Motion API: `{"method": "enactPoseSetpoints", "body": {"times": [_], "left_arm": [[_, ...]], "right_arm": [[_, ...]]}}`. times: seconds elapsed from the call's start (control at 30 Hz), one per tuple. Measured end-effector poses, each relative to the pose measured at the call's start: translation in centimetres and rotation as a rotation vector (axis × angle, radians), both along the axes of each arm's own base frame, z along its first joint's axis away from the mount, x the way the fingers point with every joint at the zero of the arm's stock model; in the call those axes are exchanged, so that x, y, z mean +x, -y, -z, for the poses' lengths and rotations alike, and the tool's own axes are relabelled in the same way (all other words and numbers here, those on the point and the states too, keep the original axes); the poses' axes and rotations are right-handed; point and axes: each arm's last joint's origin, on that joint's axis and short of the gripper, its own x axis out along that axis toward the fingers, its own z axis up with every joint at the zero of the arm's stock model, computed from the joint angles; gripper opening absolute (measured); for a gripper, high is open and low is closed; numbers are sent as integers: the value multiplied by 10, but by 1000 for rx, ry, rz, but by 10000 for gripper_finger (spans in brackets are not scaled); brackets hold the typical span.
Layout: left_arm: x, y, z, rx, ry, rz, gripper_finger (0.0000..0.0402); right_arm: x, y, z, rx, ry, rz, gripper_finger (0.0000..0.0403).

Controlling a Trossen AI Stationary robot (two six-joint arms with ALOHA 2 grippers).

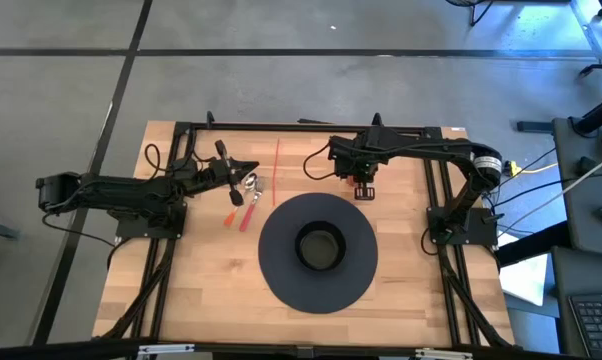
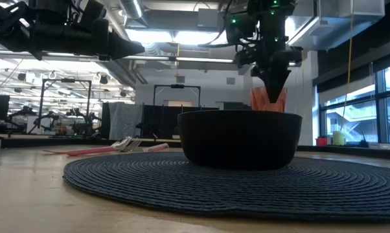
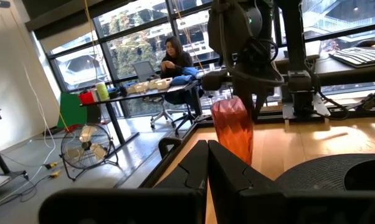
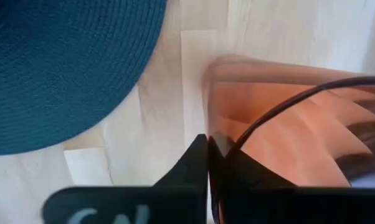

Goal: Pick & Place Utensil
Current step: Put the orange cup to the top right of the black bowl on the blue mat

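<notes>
- The left gripper [image 1: 251, 168] hangs above the left half of the wooden table [image 1: 411, 290], its fingers [image 3: 228, 171] pressed together with nothing between them.
- Just beside that gripper, on the bare wood, lie the utensils: a metal spoon [image 1: 251, 183] with an orange handle, and a fork with a red handle beside it [image 2: 127, 144].
- A thin red stick [image 1: 277, 170] lies on the table, a little farther right and apart from the utensils.
- A round dark woven mat [image 1: 281, 275] lies in the middle of the table, with a black bowl [image 2: 239, 137] standing at its centre.
- The right gripper [image 1: 365, 183] points down beyond the mat's far edge, fingers [image 4: 200, 155] drawn in on the rim of an orange ribbed cup [image 3: 232, 127] that stands upright on the table behind the bowl.
- A person [image 3: 175, 56] sits at a desk in the room beyond.
</notes>
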Motion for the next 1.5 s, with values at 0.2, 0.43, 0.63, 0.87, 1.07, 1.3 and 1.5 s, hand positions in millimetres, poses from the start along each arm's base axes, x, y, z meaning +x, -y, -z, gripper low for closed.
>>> {"method": "enactPoseSetpoints", "body": {"times": [0.2, 0.43, 0.63, 0.87, 1.07, 1.3, 1.5], "left_arm": [[0, 0, 0, 0, 0, 0, 4], [0, 0, 0, -1, 0, 1, 4], [0, 0, 0, -3, 1, 1, 4], [0, 0, 0, -19, 8, 2, 4], [0, 0, 0, -18, 8, 2, 4], [0, 0, 0, -22, 9, 2, 4], [0, 0, 0, -24, 10, 3, 4]], "right_arm": [[-12, -4, -17, 0, 3, 1, 11], [-26, -34, -48, 10, 31, -2, 13], [-29, -70, -54, 41, 34, -44, 10], [-25, -107, -47, 48, 49, -176, 10], [-28, -120, -35, 64, 17, -182, 10], [-27, -126, -15, 100, 8, -194, 10], [-25, -127, -4, 127, 28, -196, 10]]}}
